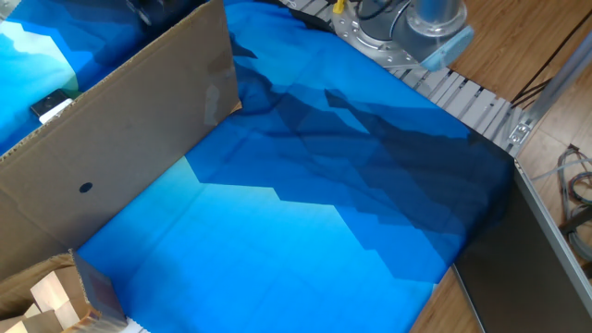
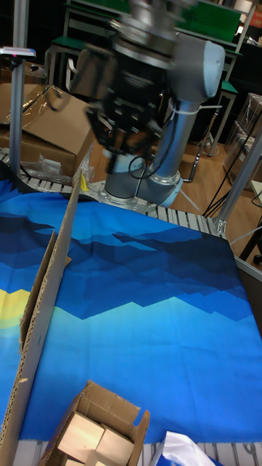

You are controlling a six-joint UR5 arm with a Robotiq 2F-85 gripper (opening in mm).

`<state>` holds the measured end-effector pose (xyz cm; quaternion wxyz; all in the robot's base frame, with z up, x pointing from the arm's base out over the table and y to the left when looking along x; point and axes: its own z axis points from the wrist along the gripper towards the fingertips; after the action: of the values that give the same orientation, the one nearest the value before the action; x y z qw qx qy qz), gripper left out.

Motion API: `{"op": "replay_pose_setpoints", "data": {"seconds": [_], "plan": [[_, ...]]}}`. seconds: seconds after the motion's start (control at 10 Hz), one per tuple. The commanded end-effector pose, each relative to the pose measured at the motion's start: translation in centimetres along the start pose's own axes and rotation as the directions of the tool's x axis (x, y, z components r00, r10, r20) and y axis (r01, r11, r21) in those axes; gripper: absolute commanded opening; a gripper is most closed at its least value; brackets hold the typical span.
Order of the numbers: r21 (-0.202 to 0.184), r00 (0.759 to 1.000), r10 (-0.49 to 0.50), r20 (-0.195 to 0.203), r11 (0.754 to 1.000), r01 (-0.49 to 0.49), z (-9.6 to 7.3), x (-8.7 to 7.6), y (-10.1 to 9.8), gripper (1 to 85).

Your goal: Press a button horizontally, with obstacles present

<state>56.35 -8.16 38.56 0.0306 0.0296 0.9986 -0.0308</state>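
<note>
The obstacle is a long brown cardboard panel (image 1: 120, 139) standing on edge across the blue cloth, with a small dark hole (image 1: 85, 187) and a shiny taped patch (image 1: 218, 97). In the tall fixed view the panel (image 2: 45, 306) shows edge-on at the left. The button is hidden; only a small white and dark box (image 1: 51, 104) peeks over the panel's far side. My gripper (image 2: 115, 145) hangs blurred in the air above the panel's far end. In the fixed view only a dark sliver of the gripper (image 1: 153, 9) shows at the top edge. Its fingertips are too smeared to read.
A blue patterned cloth (image 1: 305, 213) covers the table. An open cardboard box of pale wooden blocks (image 1: 55, 296) sits at the near left corner, also seen low in the tall view (image 2: 94, 437). The arm's base (image 1: 407, 28) and a ribbed metal rail (image 1: 472, 102) stand at the back right.
</note>
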Motion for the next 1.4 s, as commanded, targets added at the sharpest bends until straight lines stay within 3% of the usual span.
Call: {"op": "replay_pose_setpoints", "data": {"seconds": [0.0, 0.1, 0.3, 0.5, 0.8, 1.0, 1.2, 1.3], "plan": [[-0.036, 0.994, -0.108, -0.015, 0.994, 0.107, -0.8, 0.4, -6.3, 1.0], [-0.046, 0.991, -0.133, -0.003, 0.990, 0.133, 0.0, 0.2, -7.9, 1.0], [-0.070, 0.985, -0.163, 0.048, 0.984, 0.166, 2.1, -0.7, -9.1, 1.0], [-0.087, 0.980, -0.180, 0.089, 0.978, 0.187, 3.9, -1.6, -9.0, 1.0], [-0.101, 0.976, -0.189, 0.110, 0.975, 0.200, 4.9, -2.4, -8.4, 1.0], [-0.123, 0.978, -0.184, 0.098, 0.973, 0.195, 4.9, -2.0, -7.9, 1.0], [-0.137, 0.993, -0.111, 0.037, 0.984, 0.115, 4.9, -0.7, -7.9, 1.0], [-0.113, 0.998, -0.061, 0.010, 0.992, 0.061, 5.0, -0.2, -8.6, 1.0]]}}
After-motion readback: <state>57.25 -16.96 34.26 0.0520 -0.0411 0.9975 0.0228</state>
